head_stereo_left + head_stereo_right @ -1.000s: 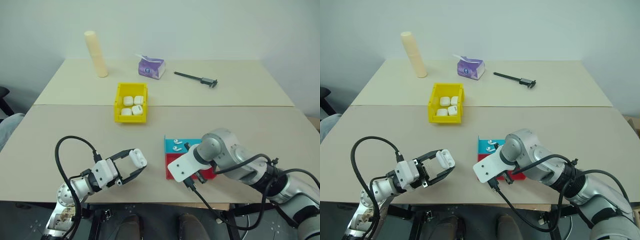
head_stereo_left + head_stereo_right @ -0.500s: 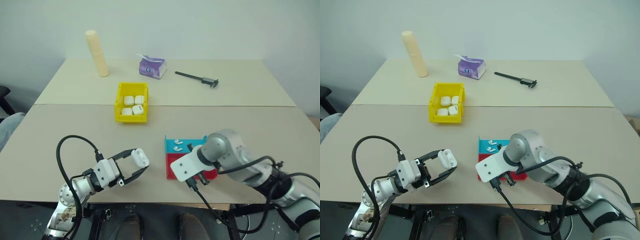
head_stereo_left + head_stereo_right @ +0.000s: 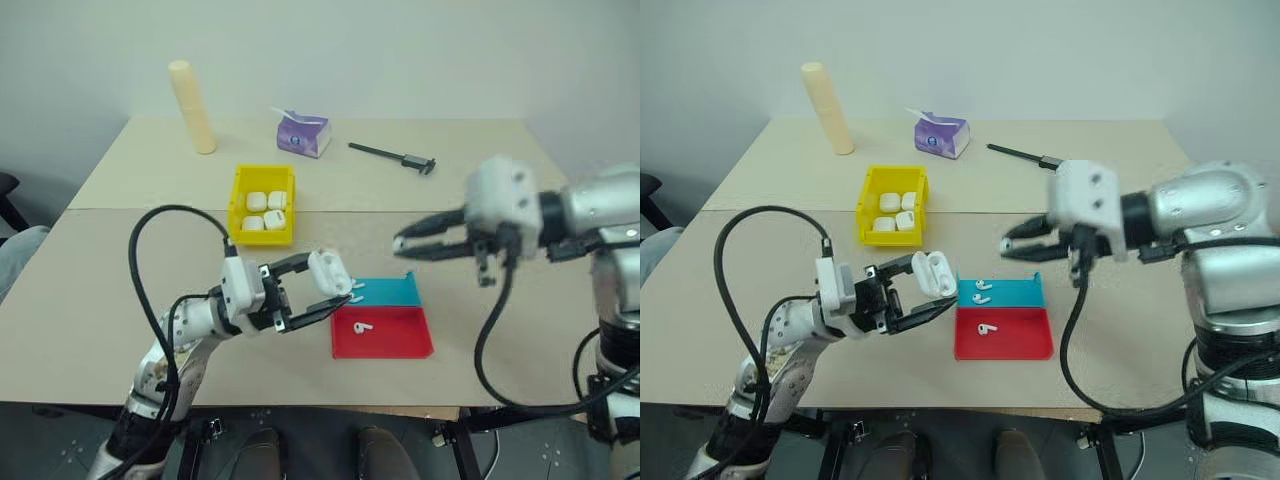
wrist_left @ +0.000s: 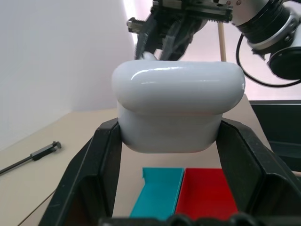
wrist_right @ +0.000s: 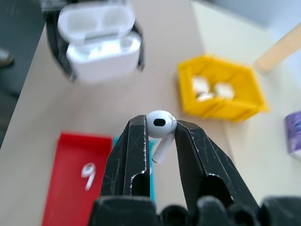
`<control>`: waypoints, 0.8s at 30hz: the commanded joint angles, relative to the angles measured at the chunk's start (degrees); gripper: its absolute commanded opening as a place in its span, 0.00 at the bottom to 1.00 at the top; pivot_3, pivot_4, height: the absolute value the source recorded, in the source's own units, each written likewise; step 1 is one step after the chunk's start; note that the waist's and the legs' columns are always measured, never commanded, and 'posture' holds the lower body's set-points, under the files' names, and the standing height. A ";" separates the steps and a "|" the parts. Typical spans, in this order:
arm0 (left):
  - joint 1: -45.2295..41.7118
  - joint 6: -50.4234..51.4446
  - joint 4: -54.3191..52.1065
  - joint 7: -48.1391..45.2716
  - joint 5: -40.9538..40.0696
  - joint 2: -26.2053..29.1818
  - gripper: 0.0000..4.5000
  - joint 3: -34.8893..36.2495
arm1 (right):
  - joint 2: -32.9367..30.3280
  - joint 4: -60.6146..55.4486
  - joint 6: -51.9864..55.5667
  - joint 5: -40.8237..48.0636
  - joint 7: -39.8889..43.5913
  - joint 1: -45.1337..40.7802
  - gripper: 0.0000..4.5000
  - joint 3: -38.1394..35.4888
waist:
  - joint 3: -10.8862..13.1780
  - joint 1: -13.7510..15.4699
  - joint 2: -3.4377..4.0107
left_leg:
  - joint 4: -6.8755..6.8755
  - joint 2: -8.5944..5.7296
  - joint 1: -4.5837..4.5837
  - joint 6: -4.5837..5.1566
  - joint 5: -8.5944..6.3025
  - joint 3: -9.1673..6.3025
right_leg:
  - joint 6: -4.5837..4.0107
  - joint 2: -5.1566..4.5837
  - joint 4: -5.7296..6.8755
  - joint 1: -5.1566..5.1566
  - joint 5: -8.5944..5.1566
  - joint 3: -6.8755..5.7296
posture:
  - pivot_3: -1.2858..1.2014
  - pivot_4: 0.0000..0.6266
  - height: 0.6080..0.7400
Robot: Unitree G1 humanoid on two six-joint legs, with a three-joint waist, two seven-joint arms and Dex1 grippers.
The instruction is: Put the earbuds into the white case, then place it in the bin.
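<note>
My left gripper (image 3: pixel 325 284) is shut on the white case (image 3: pixel 328 271) and holds it in the air just left of the trays. In the right wrist view the white case (image 5: pixel 99 43) has its lid open. My right gripper (image 3: pixel 402 243) hovers above the trays, pointing left at the case, shut on one of the earbuds (image 5: pixel 160 123). Two earbuds (image 3: pixel 982 291) lie in the blue tray (image 3: pixel 388 292) and one earbud (image 3: pixel 363 326) in the red tray (image 3: pixel 395 338). The yellow bin (image 3: pixel 240 205) stands farther back on the left.
Several white cases lie inside the bin. A cream cylinder (image 3: pixel 192 108), a purple tissue pack (image 3: pixel 303 134) and a black caliper (image 3: pixel 392 155) sit along the back of the table. Bare tabletop lies right of the trays.
My right gripper has lifted off the trays, swung up and to the right, and turned leftward with an earbud. My left gripper has risen and moved right with the case.
</note>
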 commanded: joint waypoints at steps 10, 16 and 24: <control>-4.30 16.50 -10.87 -0.39 -13.90 5.24 0.61 3.62 | 15.64 -1.10 -9.41 21.42 -7.73 2.75 0.14 -4.93 | 0.01 0.15 -0.01 | -0.01 -0.02 -0.02 0.00 0.00 -0.03 | 0.04 -0.02 0.00 0.02 0.00 -0.01 | 0.52 0.24 1.00; -4.01 16.80 -12.44 -1.13 -13.41 6.56 0.61 4.59 | 15.66 0.00 -15.45 19.00 -7.07 5.97 0.14 0.25 | 0.02 0.16 -0.01 | -0.01 -0.03 -0.02 0.00 0.01 -0.02 | 0.06 -0.02 -0.02 0.02 0.01 -0.02 | 0.52 0.24 1.00; -3.46 16.71 -12.94 -0.85 -13.09 6.39 0.61 5.00 | 15.05 1.07 -20.04 17.76 -6.67 7.06 0.14 4.24 | 0.02 0.17 -0.01 | -0.01 -0.03 -0.03 0.00 0.01 -0.02 | 0.05 -0.01 -0.02 0.01 0.00 -0.02 | 0.52 0.24 1.00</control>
